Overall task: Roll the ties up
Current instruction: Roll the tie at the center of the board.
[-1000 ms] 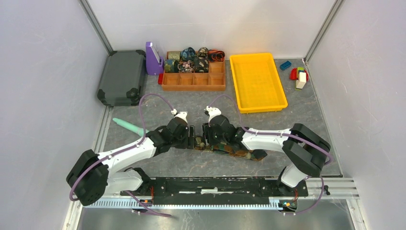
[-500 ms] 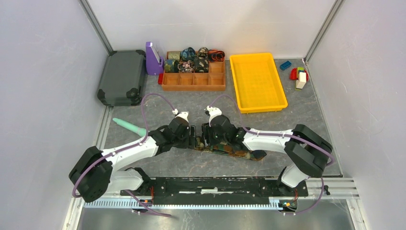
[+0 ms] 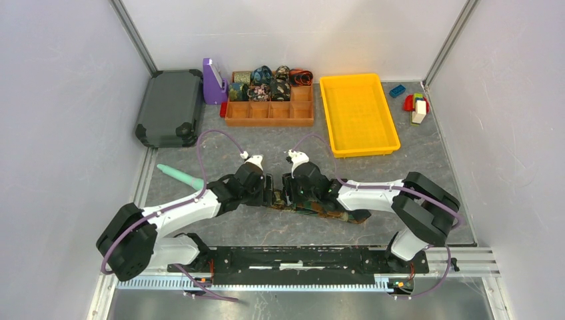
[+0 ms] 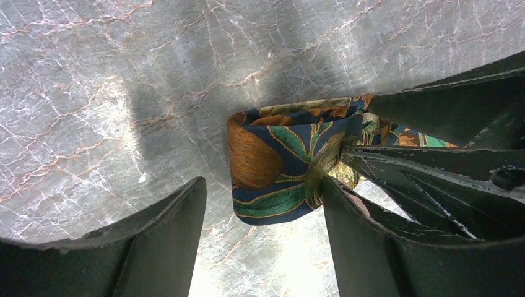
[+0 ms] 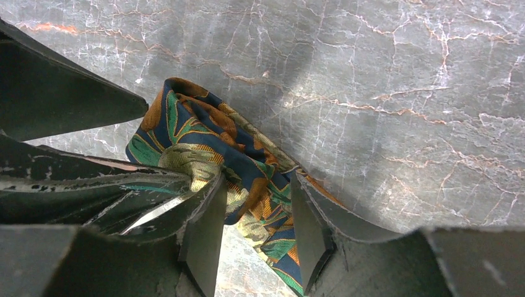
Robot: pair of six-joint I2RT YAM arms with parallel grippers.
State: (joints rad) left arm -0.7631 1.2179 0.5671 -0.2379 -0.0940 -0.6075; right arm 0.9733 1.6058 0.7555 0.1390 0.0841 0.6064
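On the grey table (image 3: 266,143), tie (image 3: 353,215) lying left-right, rolled end leftward.

Two claws (image 3: 268,198) (image 3: 284,198), one loose tie (image 4: 272,162), one tray (image 3: 358,113).

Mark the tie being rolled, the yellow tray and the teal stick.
tie (image 4: 272,167), left wrist view, rolled end.
yellow tray (image 3: 358,113), top external view, bare floor.
teal stick (image 3: 177,175), top external view, mid-shaft.

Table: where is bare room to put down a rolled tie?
Free: the strip on the near side of the organizer and the bin; also between the case and the stick. Crowded: the middle, where the left claw and the right claw meet at the tie.
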